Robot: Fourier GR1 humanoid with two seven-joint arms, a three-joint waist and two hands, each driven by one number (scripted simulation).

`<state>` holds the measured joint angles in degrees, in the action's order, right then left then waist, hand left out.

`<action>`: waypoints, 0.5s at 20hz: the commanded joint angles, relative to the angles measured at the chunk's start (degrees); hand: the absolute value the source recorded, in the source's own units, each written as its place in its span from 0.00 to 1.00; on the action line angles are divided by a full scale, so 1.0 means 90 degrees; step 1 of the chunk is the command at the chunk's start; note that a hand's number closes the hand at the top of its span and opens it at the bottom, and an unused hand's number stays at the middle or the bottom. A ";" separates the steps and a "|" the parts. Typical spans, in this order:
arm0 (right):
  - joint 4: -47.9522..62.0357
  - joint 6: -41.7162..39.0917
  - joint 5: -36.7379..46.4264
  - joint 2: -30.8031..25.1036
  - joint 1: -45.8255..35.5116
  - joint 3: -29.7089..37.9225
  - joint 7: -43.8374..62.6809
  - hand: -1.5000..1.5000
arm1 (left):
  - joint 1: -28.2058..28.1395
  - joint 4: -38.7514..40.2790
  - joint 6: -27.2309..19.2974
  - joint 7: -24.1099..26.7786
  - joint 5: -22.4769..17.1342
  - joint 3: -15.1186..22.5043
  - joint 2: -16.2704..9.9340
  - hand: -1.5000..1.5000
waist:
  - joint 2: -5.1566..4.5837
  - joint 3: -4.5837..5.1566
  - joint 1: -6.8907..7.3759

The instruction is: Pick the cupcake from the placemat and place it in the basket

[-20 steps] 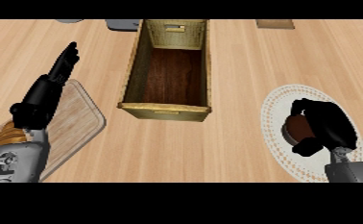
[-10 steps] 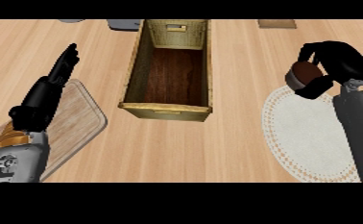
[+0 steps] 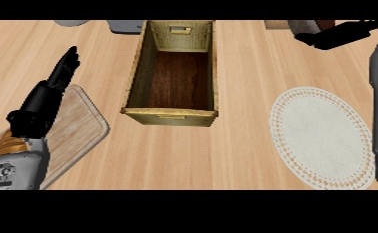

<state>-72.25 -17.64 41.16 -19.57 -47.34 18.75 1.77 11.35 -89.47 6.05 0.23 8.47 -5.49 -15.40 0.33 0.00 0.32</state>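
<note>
Lifting away from the round white lace placemat (image 3: 322, 137), the right robot hand (image 3: 336, 34) now hangs by the worktop's far right corner; its fingers and the cupcake are indiscernible, the woven rectangular basket (image 3: 133, 74) unfilled

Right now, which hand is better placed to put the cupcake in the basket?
Right. The right hand is at the far right edge, beyond the bare placemat; the cupcake itself is hidden, likely in it. The left hand rests open over the cutting board.
</note>
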 commanded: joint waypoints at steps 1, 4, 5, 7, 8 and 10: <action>-0.0543 -0.0260 -0.0673 0.0187 -0.0908 0.0275 0.0466 1.00 | -0.0010 0.0038 0.0034 -0.0040 -0.0026 -0.0052 -0.0023 0.50 | 0.0004 0.0005 -0.0025; -0.0221 -0.1001 -0.0996 -0.0059 -0.1890 0.0210 0.1064 1.00 | -0.0206 0.0181 0.0027 0.0367 0.0023 -0.0055 0.0009 0.50 | -0.0018 0.0009 0.0029; -0.0261 -0.1005 -0.1115 0.0078 -0.1957 0.0178 0.1182 1.00 | 0.0229 0.0436 -0.0107 0.0189 0.0139 -0.0026 0.0075 0.50 | -0.0028 0.0007 -0.0027; -0.0087 -0.1282 -0.1373 0.0159 -0.2780 0.0226 0.1798 1.00 | 0.0212 0.0254 0.0127 0.0031 -0.0060 -0.0160 -0.0127 0.50 | -0.0013 0.0009 0.0031; -0.0458 -0.1507 -0.1560 0.0326 -0.2744 0.0186 0.2203 1.00 | -0.0226 -0.0095 0.0063 0.0108 -0.0006 -0.0007 0.0038 0.50 | 0.0024 0.0007 0.0012; -0.0100 -0.1102 -0.1402 0.0715 -0.3165 -0.0094 0.2408 1.00 | 0.0134 -0.0144 0.0073 -0.0213 -0.0049 -0.0130 -0.0080 0.50 | -0.0013 0.0007 0.0064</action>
<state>-74.59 -27.25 30.32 -16.67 -68.91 19.57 17.66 11.62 -89.47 6.22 0.18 8.68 -5.90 -15.46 0.32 0.06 0.50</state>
